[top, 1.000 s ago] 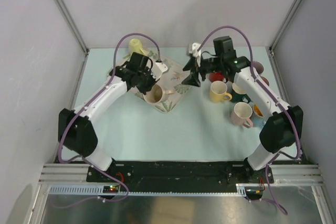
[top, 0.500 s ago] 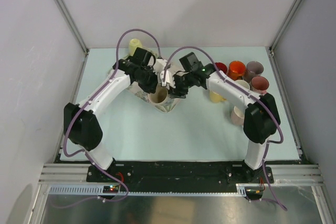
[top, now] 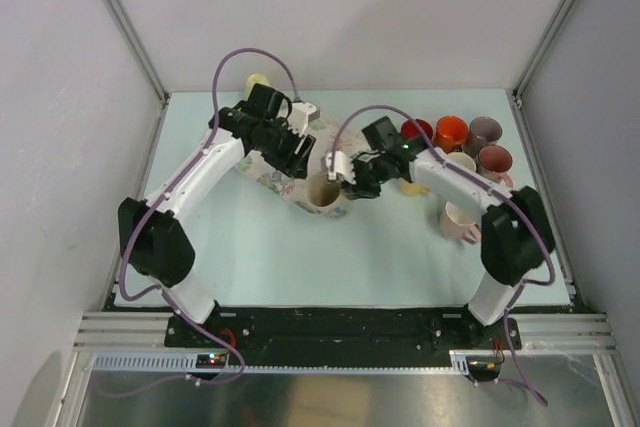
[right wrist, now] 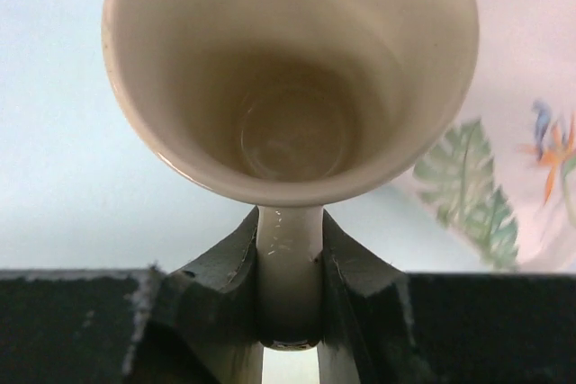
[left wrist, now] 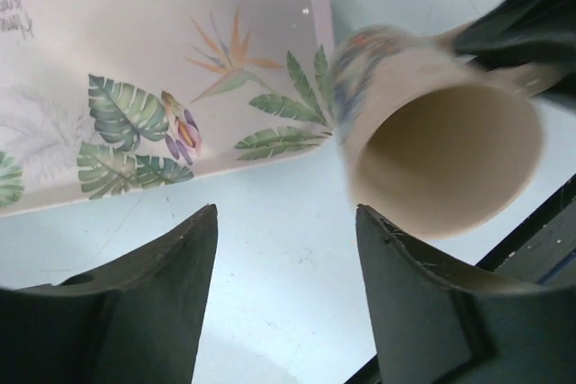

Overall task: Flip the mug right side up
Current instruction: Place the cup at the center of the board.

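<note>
Cream mug [top: 323,188], mouth up, handle in tight right claw [right wrist: 288,233]; left claw [left wrist: 286,218] wide, empty

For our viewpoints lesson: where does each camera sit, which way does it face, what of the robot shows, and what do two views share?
Top external: above and behind the robot, looking down on the table; both arms show.
Left wrist: on the left arm, looking down past the open left fingers at the leaf-print mat.
Right wrist: on the right arm, looking along the right fingers, clamped on the handle of the cream mug.
Shared: both wrist views show that mug.
</note>
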Controlling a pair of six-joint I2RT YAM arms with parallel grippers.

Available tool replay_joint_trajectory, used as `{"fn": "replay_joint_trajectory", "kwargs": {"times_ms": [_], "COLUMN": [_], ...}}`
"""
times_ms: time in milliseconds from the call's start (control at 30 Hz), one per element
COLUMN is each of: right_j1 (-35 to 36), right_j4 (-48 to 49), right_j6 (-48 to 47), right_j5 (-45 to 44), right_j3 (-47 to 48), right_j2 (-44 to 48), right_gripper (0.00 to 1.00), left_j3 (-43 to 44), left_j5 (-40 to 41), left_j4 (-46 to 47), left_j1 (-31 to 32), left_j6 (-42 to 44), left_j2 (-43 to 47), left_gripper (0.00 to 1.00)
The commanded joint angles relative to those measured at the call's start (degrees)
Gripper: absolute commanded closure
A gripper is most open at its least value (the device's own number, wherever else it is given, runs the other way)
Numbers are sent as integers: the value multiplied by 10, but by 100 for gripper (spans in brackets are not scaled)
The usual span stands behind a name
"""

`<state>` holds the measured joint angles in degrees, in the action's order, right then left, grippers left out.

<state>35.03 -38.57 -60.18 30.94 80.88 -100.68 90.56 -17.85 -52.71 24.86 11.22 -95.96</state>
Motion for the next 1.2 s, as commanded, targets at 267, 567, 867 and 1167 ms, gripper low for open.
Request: {"fn": "replay_joint_trajectory", "kwargs": {"times_ms": [267,567,867,1167], "right_j1": [-89,-202,-285,-329], "right_j4": [9,8,88,140], "right_j6": [83,105,122,143], "right_j5": [15,28,2,1], "right_j3": [-230,-335,-399,-413], "right_j2": [281,364,360,367], "right_gripper": [100,100,100,100], "left_j3": [27,50,53,48], "left_j5": [11,-3,1,24], "left_j4": [13,14,14,14], "left_j1": [-56,-57,-57,-47], "left_j6": [-36,-49,-50,-35], "left_j2": [21,-5,-17,-13], "left_gripper": [25,26,26,27]}}
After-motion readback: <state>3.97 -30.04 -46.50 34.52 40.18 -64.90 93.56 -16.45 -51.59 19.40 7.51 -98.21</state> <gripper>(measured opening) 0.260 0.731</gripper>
